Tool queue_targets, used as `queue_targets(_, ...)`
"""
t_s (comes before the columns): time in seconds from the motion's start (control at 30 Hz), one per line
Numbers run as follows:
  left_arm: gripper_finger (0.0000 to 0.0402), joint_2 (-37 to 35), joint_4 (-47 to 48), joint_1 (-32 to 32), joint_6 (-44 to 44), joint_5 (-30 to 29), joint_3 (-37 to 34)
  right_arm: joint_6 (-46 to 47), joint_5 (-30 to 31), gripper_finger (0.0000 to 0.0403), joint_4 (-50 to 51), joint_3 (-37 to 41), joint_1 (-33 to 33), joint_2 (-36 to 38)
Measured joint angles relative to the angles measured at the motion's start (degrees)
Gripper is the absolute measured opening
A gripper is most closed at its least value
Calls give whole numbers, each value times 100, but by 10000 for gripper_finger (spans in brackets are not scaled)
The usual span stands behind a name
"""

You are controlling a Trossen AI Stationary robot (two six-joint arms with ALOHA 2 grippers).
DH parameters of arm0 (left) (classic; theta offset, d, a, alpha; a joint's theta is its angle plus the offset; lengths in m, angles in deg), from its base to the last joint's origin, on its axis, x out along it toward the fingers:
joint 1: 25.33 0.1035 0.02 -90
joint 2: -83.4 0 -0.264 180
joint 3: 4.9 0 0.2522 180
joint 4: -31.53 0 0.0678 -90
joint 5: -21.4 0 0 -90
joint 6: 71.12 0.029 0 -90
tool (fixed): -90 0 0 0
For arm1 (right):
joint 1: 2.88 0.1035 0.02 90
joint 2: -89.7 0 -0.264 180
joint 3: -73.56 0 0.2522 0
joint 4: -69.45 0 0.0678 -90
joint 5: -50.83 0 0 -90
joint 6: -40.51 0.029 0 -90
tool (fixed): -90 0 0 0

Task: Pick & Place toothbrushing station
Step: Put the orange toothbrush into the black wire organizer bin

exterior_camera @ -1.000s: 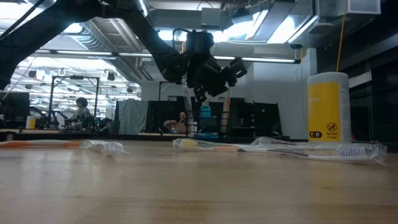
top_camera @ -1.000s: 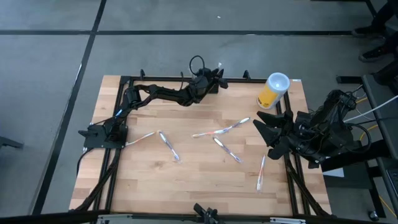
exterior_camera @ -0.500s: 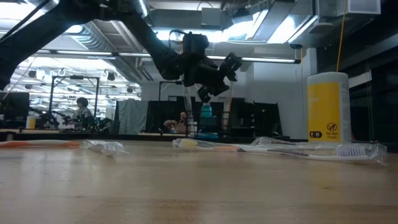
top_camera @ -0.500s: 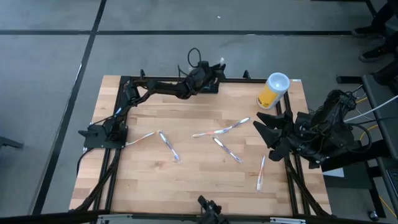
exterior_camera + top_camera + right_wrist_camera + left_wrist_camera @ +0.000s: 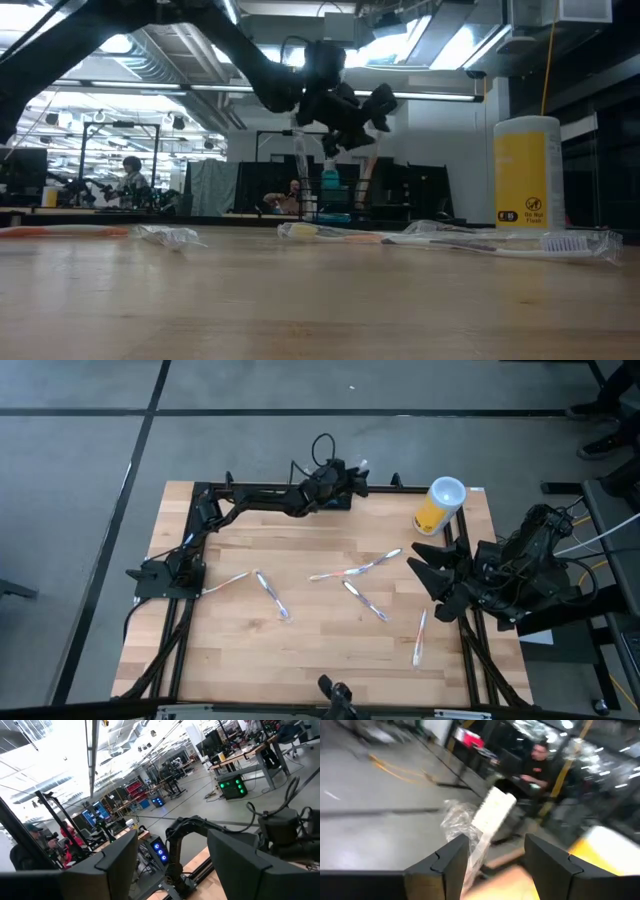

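High view: your left gripper (image 5: pixel 347 480) is stretched to the far edge of the table (image 5: pixel 330 650), right over the black toothbrushing station (image 5: pixel 335 500), which sits against the far rail with its long side running along that edge; the left arm is clearly the nearer one. A wrapped toothbrush (image 5: pixel 358 464) sticks out past the fingers, and the jaws are opening around it. The right gripper (image 5: pixel 430 570) waits at the right edge, jaws spread wide, just this side of the yellow cup (image 5: pixel 440 506). More wrapped brushes (image 5: pixel 355 571) lie scattered across the middle of the wood. Low view: the left gripper (image 5: pixel 350 110) hangs above the station (image 5: pixel 325 205), whose rack stands on the far side with brushes upright in it; the brush you are letting go already stands in the rack, so I judge your next move is to back away from it. Left wrist view: the white brush head and its clear wrapper (image 5: pixel 492 815) sit between the dark fingers (image 5: pixel 450 862); a person sits beyond. Right wrist view: the fingers (image 5: pixel 117 857) stand well apart on nothing, with workshop benches and people behind.
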Motion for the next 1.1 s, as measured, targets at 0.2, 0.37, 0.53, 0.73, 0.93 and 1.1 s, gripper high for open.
queue_targets(0.2,194,-333,1143,-11,889,-244,2,-24,-23,242,-1,0,0,0)
queue_targets(0.37,194,-423,1477,-6,1353,-350,2,-24,-65,242,-1,-1,0,0)
queue_targets(0.53,194,-562,1879,6,2214,-463,0,0,-65,242,-20,-1,0,0)
queue_targets(0.73,194,-584,2027,54,2150,-123,-2,-2,-104,242,-20,0,0,0)
queue_targets(0.93,194,-674,2351,123,2440,-24,0,-2,-104,242,-116,-1,0,-18)
queue_targets(1.1,194,-817,2715,120,2566,-132,2,-17,-109,242,-159,0,0,-33)
